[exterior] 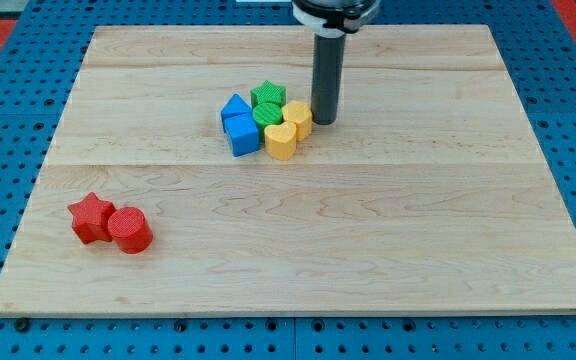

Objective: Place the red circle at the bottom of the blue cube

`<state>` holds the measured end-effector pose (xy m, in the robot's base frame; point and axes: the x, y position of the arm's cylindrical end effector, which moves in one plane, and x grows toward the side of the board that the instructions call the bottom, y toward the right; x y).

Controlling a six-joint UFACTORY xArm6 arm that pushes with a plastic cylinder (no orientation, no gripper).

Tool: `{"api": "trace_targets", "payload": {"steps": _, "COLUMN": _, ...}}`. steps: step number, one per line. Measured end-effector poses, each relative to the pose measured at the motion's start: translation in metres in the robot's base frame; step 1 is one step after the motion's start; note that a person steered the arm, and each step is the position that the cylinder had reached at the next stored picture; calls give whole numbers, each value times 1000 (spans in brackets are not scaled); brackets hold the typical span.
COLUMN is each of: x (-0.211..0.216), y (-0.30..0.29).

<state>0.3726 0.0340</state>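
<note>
The red circle (129,229) sits near the tabletop's (418,250) lower left corner in the view, touching the red star (90,217) on its left. The blue cube (242,133) lies well apart, in a cluster with a second blue block (234,107), a green star (267,95), a green round block (267,113), a yellow heart (281,141) and another yellow block (298,118). Our tip (323,121) stands just right of that cluster; this end effector is a bare rod and grasps nothing. We judge it best to circle behind the circle's lower left, separate it from the star, and push toward the spot below the cube.
</note>
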Motion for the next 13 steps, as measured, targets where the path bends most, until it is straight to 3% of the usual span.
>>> {"api": "trace_targets", "payload": {"steps": 1, "x": 24, "y": 64}}
{"api": "trace_targets", "payload": {"steps": 2, "x": 143, "y": 60}}
{"api": "trace_targets", "payload": {"steps": 3, "x": 211, "y": -17}}
{"api": "trace_targets", "payload": {"steps": 4, "x": 226, "y": -107}}
{"api": "trace_targets", "payload": {"steps": 6, "x": 221, "y": -173}}
{"api": "trace_targets", "payload": {"steps": 8, "x": 193, "y": -152}}
{"api": "trace_targets", "payload": {"steps": 9, "x": 221, "y": -184}}
{"api": "trace_targets", "payload": {"steps": 10, "x": 184, "y": -225}}
{"api": "trace_targets", "payload": {"steps": 11, "x": 142, "y": -182}}
{"api": "trace_targets", "payload": {"steps": 13, "x": 115, "y": -94}}
